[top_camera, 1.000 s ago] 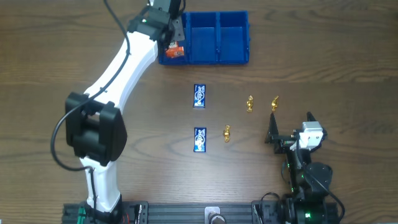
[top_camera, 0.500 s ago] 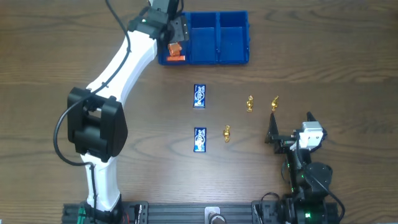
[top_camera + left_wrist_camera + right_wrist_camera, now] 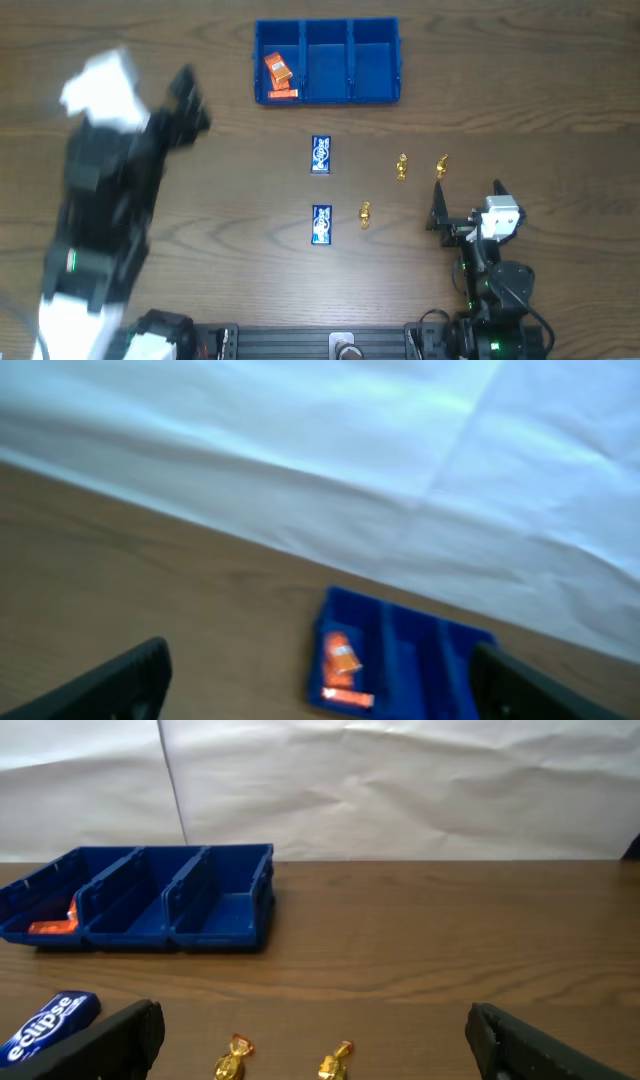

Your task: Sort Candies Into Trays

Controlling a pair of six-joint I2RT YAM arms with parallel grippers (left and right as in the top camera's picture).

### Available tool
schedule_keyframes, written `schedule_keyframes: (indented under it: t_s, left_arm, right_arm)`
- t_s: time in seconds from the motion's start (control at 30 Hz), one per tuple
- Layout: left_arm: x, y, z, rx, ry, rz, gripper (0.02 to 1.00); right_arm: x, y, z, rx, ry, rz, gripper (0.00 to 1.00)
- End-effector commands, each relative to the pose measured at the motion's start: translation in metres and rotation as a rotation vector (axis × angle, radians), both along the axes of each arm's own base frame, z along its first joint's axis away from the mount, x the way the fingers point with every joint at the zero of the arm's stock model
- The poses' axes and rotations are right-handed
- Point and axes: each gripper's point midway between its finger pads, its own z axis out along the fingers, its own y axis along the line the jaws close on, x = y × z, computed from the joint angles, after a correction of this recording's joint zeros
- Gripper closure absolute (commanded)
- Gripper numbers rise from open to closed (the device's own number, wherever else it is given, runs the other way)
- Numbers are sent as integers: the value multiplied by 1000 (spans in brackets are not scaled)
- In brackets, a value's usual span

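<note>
Labels first. One blue gum packet [image 3: 321, 154] lies mid-table and a second blue gum packet [image 3: 321, 224] lies in line with it, nearer the arm bases. Each has white lettering along its face. I cannot make out the print on the orange wrappers.

The blue tray [image 3: 327, 97] sits at the far side of the wooden table [image 3: 520, 100] and has three compartments side by side. The left compartment holds three orange candies: two [image 3: 277, 70] tilted mid-compartment, the other [image 3: 283, 93] against the near wall.

There are three gold-wrapped candies loose on the table. Two [image 3: 402, 166] [image 3: 441, 165] sit side by side to the right of the farther packet. The third [image 3: 365, 214] is just beside the nearer packet.

The left gripper [image 3: 193, 103] hangs left of the tray, well apart from it, with its fingers spread wide and nothing between them. The right gripper [image 3: 312, 1016] sits close to its base, right of the gold candies, also spread wide and holding nothing.
</note>
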Motion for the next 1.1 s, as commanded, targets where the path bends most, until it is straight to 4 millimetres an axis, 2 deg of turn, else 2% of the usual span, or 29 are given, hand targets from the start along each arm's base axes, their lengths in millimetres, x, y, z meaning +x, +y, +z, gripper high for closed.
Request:
schedule_keyframes:
  t_s: [0.03,0.17,0.27,0.4,0.5,0.67,1.1]
  left_arm:
    - [-43,23,-60,159,-53,-17,20]
    - [-67,29,-85,250,-198,-36,20]
    - [-71,34,-113,248,-238,-22,20]
    - [-70,32,-143,246,-269,-40,20]
    - [-70,31,-173,246,-196,-55,20]
    - [-72,31,-203,246,-74,-70,20]
    - [-72,31,-207,247,-60,-68,20]
  right_arm:
    - [0,1,-2,-12,3,3,3]
    - [0,1,-2,-12,3,3,3]
    - [0,1,-2,-12,3,3,3]
    - [0,1,-2,-12,3,3,3]
    - [0,1,-2,-12,3,3,3]
    - [0,1,-2,-12,3,3,3]
    - [0,1,-2,-12,3,3,3]
